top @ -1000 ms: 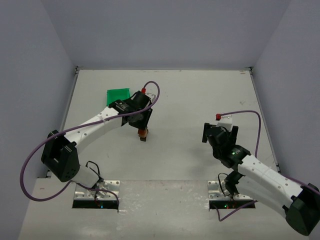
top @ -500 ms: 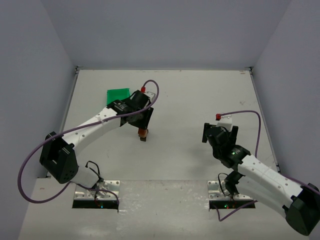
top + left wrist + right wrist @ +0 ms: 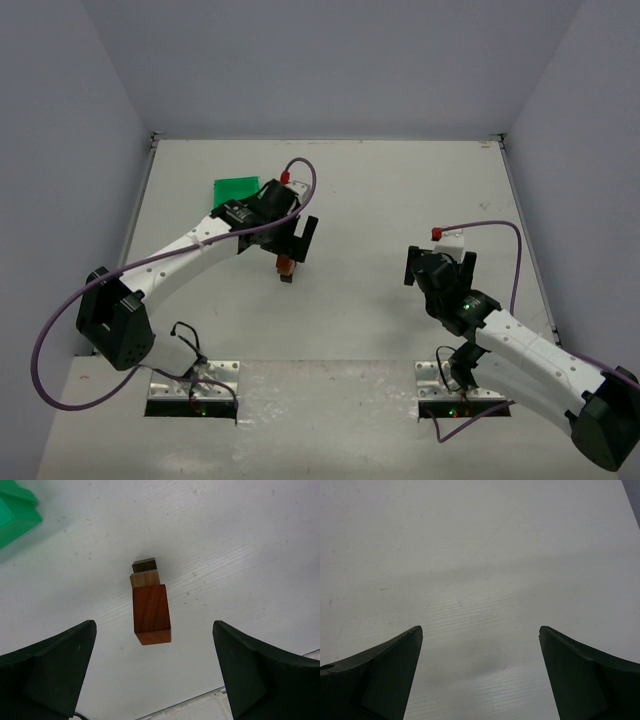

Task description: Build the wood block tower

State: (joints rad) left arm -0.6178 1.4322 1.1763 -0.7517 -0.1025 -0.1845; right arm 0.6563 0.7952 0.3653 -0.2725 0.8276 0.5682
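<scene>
Wood block tower [image 3: 150, 611] standing free on the white table [image 3: 400, 190], beneath the spread left fingers [image 3: 55, 660]

Reddish-brown block on top, a tan piece under it and a darker piece at the base form the tower, which stands left of the table's centre, on the near side of the green bin [image 3: 236, 189] and apart from it. Left fingers are spread wide above the tower, one on either side, touching neither face. Right fingers [image 3: 585, 675] are likewise spread wide and hold nothing, poised over the right part of the table, well apart from the tower
</scene>
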